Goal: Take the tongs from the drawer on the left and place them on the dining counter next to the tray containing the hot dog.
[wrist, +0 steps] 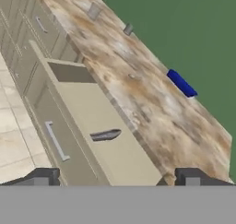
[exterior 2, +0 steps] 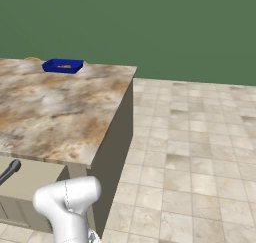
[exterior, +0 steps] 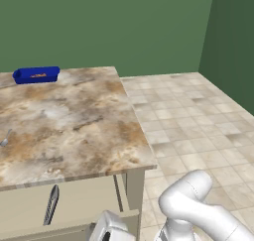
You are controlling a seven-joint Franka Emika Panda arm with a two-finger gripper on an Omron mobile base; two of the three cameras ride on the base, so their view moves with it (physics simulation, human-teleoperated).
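While the jaws stood released, the tongs (wrist: 105,135) lay ahead between them in the open drawer (wrist: 99,126), long axis crosswise.

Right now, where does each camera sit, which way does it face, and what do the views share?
Left base view: behind the arm's left, facing the dining counter, open drawer, tongs, tray; white arm lower right.
Right base view: behind the arm's right, facing counter corner and floor; arm lower left.
Hand view: above the drawer, tongs inside; open tool tips at the bottom.
Shared: counter and tray.
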